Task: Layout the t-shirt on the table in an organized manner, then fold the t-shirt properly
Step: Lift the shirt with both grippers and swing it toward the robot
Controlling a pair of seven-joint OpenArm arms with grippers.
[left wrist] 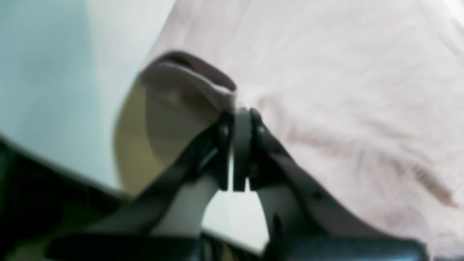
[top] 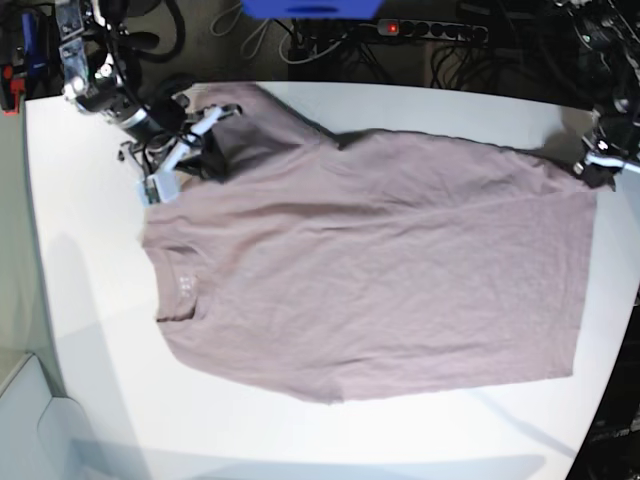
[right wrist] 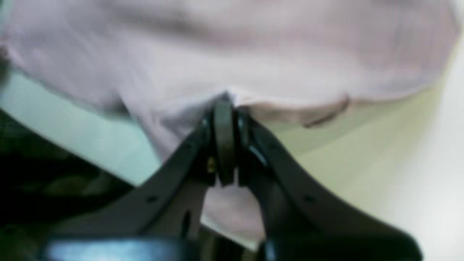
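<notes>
Both wrist views are soft and badly out of focus. From above, even bright light washes the table (top: 90, 330) pale, with faint shadows and curved edges.

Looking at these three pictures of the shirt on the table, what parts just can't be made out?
- Right wrist view: the right gripper is shut on the t-shirt, but blur hides which part.
- Left wrist view: the left gripper is blurred too; cloth detail is lost.
- Base view: the near sleeve is tucked out of sight, and the far sleeve sits partly behind the arm.
- Base view: the table is cut off by the picture's edges.
</notes>
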